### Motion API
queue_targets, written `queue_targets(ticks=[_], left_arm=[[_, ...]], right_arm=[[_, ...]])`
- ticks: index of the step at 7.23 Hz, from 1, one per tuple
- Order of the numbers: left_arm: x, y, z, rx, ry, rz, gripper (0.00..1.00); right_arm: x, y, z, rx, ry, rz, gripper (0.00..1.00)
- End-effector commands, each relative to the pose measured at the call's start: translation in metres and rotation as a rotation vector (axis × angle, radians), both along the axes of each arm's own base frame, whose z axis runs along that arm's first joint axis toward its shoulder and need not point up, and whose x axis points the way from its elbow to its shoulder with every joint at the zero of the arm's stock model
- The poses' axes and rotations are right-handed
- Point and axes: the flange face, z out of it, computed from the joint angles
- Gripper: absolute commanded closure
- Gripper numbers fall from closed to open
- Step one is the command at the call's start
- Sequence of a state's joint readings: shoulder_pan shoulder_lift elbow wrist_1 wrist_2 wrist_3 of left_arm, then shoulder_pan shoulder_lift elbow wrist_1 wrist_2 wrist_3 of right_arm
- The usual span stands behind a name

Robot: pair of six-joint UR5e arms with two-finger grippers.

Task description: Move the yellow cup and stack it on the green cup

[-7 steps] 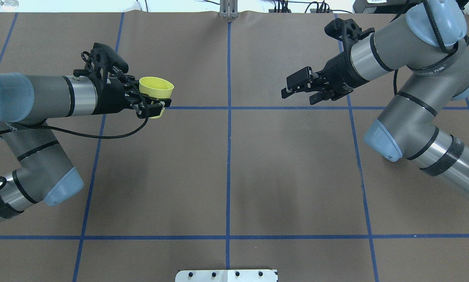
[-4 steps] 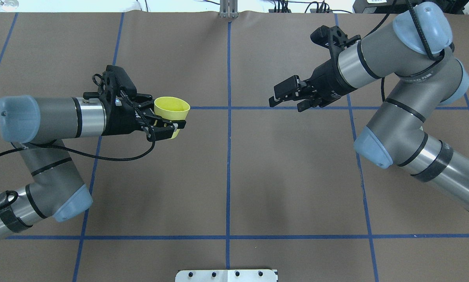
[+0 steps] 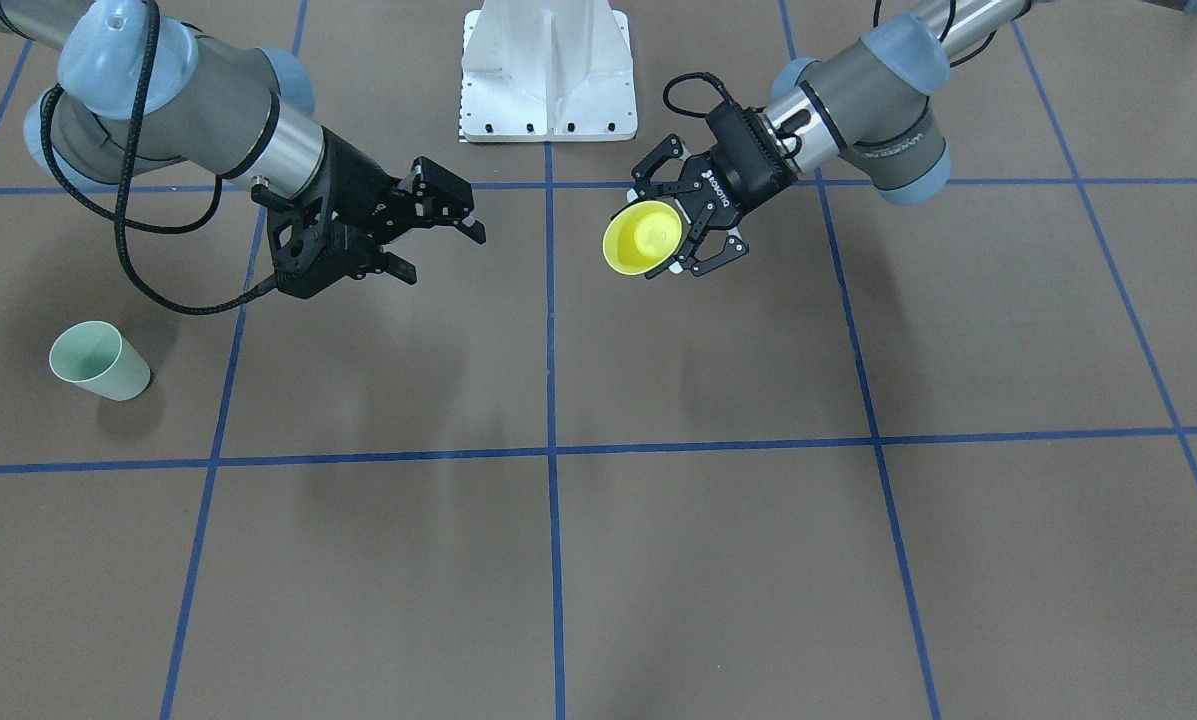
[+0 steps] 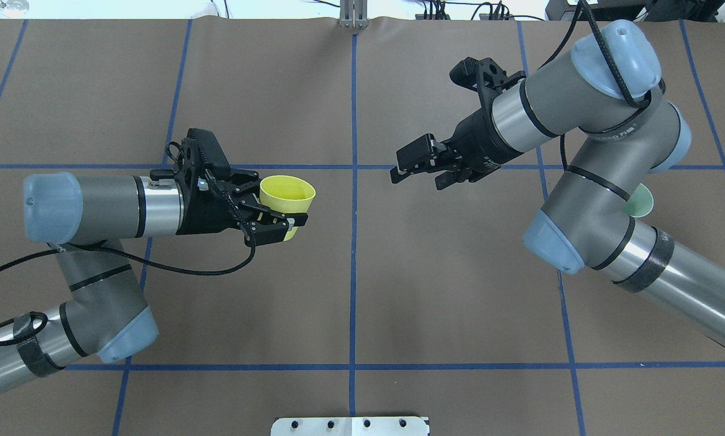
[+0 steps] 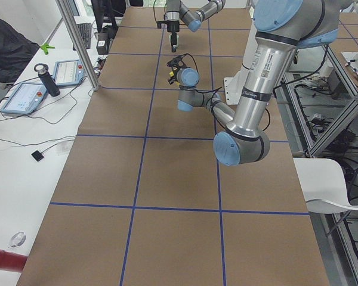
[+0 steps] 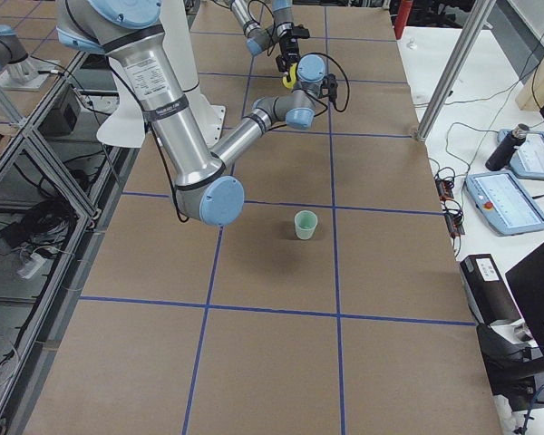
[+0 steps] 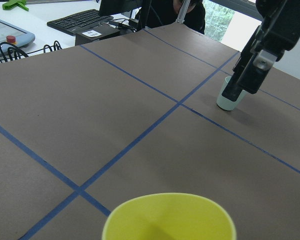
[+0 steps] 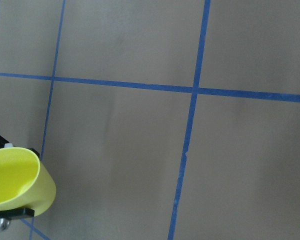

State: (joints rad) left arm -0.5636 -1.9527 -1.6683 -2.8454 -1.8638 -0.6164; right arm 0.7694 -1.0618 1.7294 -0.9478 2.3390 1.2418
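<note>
Here we see the left gripper (image 4: 282, 212) clamped on the yellow cup (image 4: 287, 196), with one finger on each side of the cup's wall. The cup hangs in the air above the brown table (image 4: 350, 290), clear of the surface. It sits a little to the robot's left of the blue tape line (image 4: 353, 272) that runs down the middle. In the front-facing view the cup's open mouth is tipped toward that camera, so we look straight into its bottom. The left wrist camera catches only its rim at the lower edge of the picture.

The right gripper (image 4: 417, 175) is on the other side of the middle line, also off the table. Its fingers are spread apart with nothing between them, and they point toward the yellow cup, though a clear gap separates the two grippers.

The green cup (image 3: 98, 362) stands upright on the table, mouth up, far over on the robot's right side and well apart from both grippers. From overhead we see only a sliver of it behind the right arm (image 4: 586, 206). In the left wrist view, one finger of the right gripper partly covers it.
</note>
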Motion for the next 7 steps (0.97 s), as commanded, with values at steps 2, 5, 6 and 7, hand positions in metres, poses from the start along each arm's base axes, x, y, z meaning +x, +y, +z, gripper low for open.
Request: queue_targets(ticks=[2, 5, 6, 7], left_arm=[[0.006, 0.011, -0.012, 0.032, 0.047, 0.020, 1.00], [0.012, 0.007, -0.001, 0.026, 0.031, 0.015, 1.00], [0.012, 0.007, -0.002, 0.030, 0.034, 0.014, 1.00], [0.012, 0.007, -0.003, 0.030, 0.036, 0.014, 1.00]], right_arm=[[-0.005, 0.004, -0.011, -0.026, -0.013, -0.001, 0.01], [-0.004, 0.004, -0.013, -0.024, -0.016, -0.001, 0.01], [-0.012, 0.009, -0.026, -0.028, -0.027, -0.009, 0.01], [-0.022, 0.011, -0.040, -0.069, -0.033, -0.012, 0.01]])
